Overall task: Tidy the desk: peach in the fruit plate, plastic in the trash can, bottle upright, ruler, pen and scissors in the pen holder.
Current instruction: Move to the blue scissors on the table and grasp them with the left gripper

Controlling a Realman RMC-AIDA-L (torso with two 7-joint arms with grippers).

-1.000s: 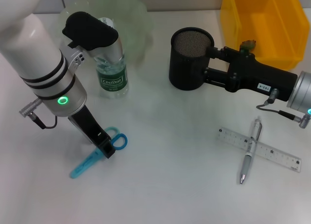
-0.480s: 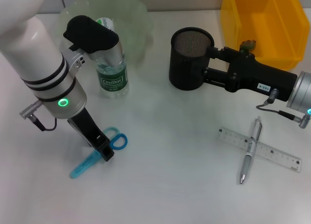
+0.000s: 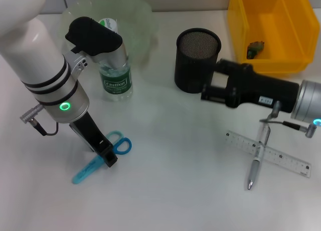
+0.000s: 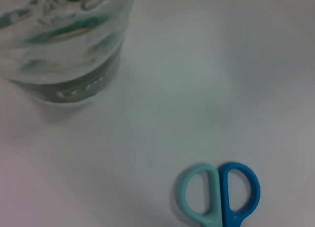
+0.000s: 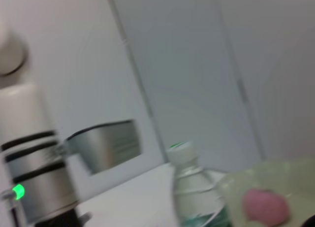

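My left claw (image 3: 109, 158) is down on the blue scissors (image 3: 102, 157) near the bench's front-left — whether it's closed on them I cannot tell. My right claw (image 3: 210, 90) sits just beside the black pen holder (image 3: 196, 60), grip unclear. Pen (image 3: 257, 156) lies across the ruler (image 3: 268, 154), front-right.

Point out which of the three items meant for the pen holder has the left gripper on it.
The scissors. The left gripper is down on them just below the blue handles, while the pen and ruler lie crossed and untouched far across the desk.
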